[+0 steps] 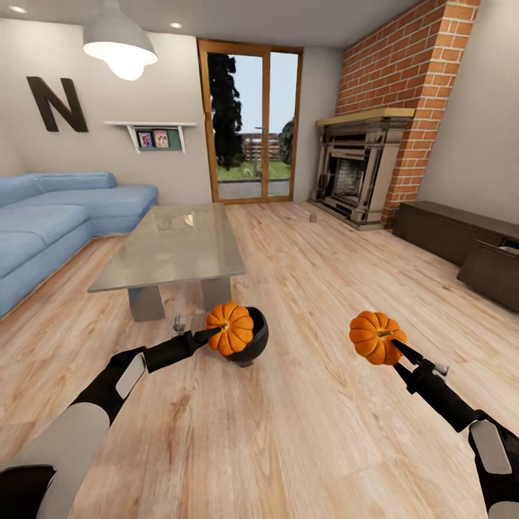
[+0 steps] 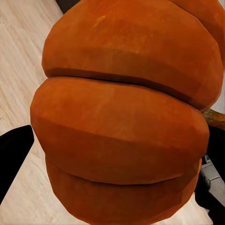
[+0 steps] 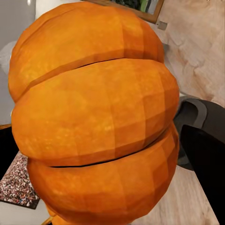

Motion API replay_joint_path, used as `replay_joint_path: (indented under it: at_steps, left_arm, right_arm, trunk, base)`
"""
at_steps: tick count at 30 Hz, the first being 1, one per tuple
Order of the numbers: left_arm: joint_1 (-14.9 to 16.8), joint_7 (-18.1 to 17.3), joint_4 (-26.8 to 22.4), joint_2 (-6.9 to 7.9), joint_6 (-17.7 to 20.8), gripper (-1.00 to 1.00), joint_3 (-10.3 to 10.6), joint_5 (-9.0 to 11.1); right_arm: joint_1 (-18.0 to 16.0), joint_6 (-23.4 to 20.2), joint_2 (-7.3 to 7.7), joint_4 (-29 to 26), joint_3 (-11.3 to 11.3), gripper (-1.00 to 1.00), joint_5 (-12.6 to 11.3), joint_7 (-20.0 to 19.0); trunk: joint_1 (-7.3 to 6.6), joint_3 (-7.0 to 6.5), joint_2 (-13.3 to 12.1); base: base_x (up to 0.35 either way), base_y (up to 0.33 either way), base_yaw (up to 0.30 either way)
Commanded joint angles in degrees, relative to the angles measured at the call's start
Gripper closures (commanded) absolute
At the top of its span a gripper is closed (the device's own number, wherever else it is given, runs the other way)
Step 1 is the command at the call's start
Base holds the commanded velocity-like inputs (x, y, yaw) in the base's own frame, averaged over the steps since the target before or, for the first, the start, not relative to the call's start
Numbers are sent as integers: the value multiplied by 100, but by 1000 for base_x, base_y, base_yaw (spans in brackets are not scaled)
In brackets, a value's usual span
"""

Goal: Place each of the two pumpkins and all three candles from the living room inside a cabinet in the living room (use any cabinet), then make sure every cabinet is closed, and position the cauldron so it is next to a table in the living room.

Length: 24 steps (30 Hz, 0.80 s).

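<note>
While both arms reach out over the pale wooden plank floor [image 1: 288,432], held aloft in the left tool [image 1: 215,333]: one ribbed orange pumpkin [image 1: 230,328], clamped with one fingertip at its stem and hiding much of the round black cauldron [image 1: 258,339] standing on the floor just behind. Gripped likewise in the right tool [image 1: 393,346]: a second ribbed orange pumpkin [image 1: 375,336], fingertips buried in it. Up close from the left wrist, orange ribs [image 2: 122,122] crowding out nearly everything; same from the right wrist [image 3: 93,122]. Beyond, a glass-topped low tabletop [image 1: 173,245]. Far right, cut off by the edge, the long dark brown cabinet [image 1: 447,231], one drawer seemingly ajar, hard to confirm.
</note>
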<state>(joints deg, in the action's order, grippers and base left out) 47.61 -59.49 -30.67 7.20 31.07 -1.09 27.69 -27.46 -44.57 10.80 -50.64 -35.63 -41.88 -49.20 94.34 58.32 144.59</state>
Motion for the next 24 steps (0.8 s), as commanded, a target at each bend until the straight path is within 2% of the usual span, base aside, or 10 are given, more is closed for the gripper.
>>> replay_joint_path:
  at_steps: [1, 7, 14, 24]
  left_arm:
    - [3, 8, -1, 0, 40, 100, -5, 26]
    - [3, -1, -1, 8, 40, 100, -5, 37]
    - [3, -5, -7, 8, 36, 100, -5, 43]
    - [3, 4, -15, 1, 17, 100, 2, 40]
  right_arm:
    - [-5, -37, -2, 1, -8, 100, -74, -11]
    - [3, -38, 0, 15, -6, 100, -225, -11]
    - [4, -50, 1, 37, -6, 100, -253, -5]
    - [115, -52, 9, 45, -9, 100, -259, 0]
  trunk:
    - [-1, 2, 2]
    - [-1, -30, 2]
    - [-1, -77, 2]
    - [-1, -147, 2]
  base:
    - [0, 0, -63]
    - [0, 0, -152]
    - [32, -23, -213]
    - [174, -181, -224]
